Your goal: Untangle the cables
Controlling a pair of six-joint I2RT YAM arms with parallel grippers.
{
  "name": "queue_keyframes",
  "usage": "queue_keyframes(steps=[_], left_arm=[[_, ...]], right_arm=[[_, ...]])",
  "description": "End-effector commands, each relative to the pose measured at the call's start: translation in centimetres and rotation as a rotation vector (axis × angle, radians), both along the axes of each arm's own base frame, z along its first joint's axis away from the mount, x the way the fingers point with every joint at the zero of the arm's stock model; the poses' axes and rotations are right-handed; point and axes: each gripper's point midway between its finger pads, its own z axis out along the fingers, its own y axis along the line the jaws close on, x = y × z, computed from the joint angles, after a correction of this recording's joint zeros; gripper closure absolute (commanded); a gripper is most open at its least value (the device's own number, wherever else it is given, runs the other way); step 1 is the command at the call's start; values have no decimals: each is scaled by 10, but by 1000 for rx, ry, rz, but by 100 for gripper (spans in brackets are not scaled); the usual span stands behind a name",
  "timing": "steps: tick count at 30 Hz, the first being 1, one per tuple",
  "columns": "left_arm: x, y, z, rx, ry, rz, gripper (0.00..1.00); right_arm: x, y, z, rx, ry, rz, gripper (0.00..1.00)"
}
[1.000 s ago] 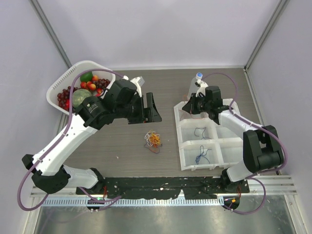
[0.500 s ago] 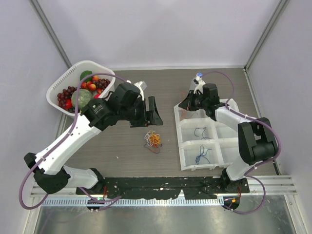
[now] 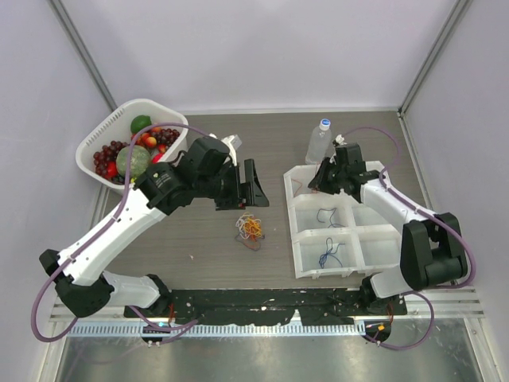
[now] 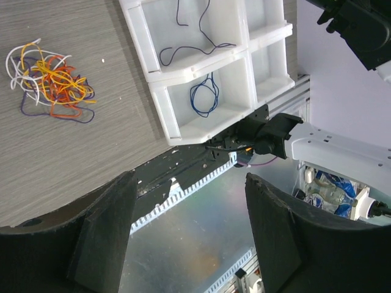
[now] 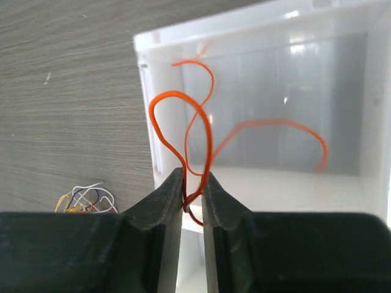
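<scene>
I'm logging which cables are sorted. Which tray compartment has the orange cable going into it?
The far-left compartment of the tray, under the right gripper, which is letting go of the orange cable above it. The two nearer compartments hold dark blue cables.

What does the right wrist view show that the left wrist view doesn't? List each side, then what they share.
Right wrist only: the right gripper with its fingers narrowly around an orange cable over a tray compartment.
Left wrist only: the open left gripper and two blue cables in separate compartments.
Both: the white tray and the tangled cable pile on the table.
</scene>
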Motion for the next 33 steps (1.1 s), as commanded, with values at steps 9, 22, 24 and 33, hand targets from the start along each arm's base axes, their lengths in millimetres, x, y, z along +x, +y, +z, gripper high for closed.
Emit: queue_keyframes(steps=[9, 22, 24, 33], left_arm=[[-7, 3, -6, -30, 1, -10, 24], [-4, 1, -53, 72, 15, -77, 35], [-1, 4, -70, 133, 9, -104, 37], [32, 30, -138, 433, 50, -76, 50]], right_arm=[[0, -23, 34, -85, 25, -124, 62], [-24, 2, 90, -29, -78, 27, 60], [-45, 29, 94, 43, -95, 125, 60], [-142, 96, 78, 136, -96, 342, 62]])
